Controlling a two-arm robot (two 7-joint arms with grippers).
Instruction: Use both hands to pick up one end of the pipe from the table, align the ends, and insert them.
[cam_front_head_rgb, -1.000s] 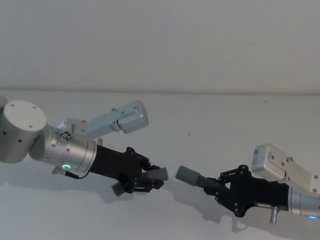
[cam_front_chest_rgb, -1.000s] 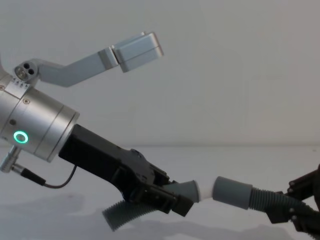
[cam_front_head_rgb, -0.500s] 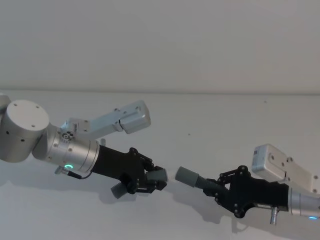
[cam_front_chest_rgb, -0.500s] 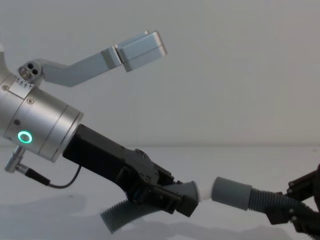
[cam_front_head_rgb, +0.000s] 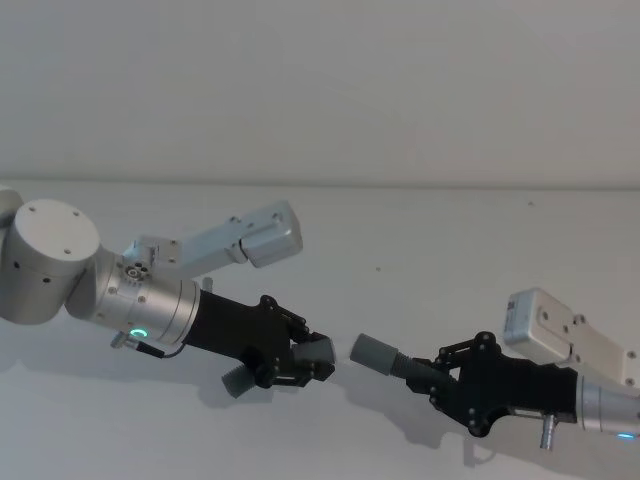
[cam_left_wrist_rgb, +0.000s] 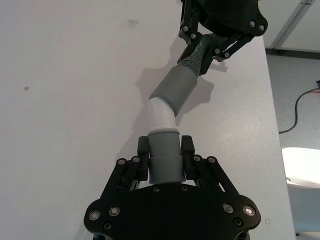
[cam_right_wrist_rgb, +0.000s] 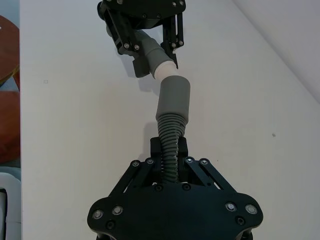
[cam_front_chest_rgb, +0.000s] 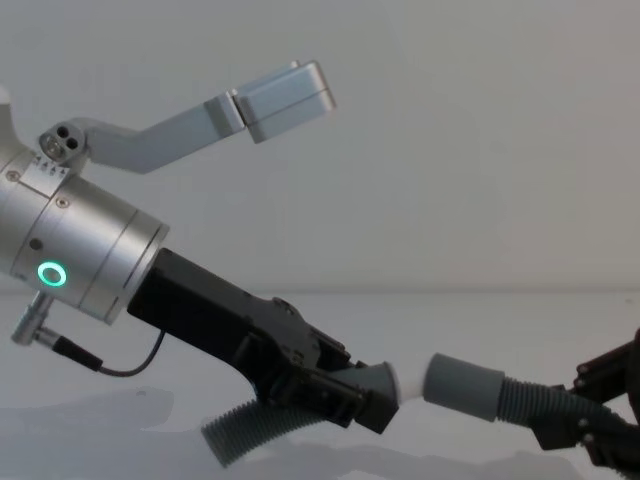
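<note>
On the left, the left gripper (cam_front_head_rgb: 300, 358) is closed on the smooth grey cuff (cam_left_wrist_rgb: 164, 157) of one hose piece (cam_front_chest_rgb: 250, 432), above the white tabletop (cam_front_head_rgb: 420, 250). The ribbed part of this piece hangs down behind the gripper, as the chest view shows. From the cuff, a narrower white tip (cam_left_wrist_rgb: 161, 114) points toward the right side. In the middle, the white tip is just at the wide open cuff (cam_front_chest_rgb: 462, 385) of the second hose piece (cam_right_wrist_rgb: 170, 145); in the wrist views the two ends meet at a small angle, and I cannot tell if the tip is already a little inside the mouth. On the right, the right gripper (cam_front_head_rgb: 432, 377) is closed on the ribbed hose behind that cuff, low over the tabletop.
</note>
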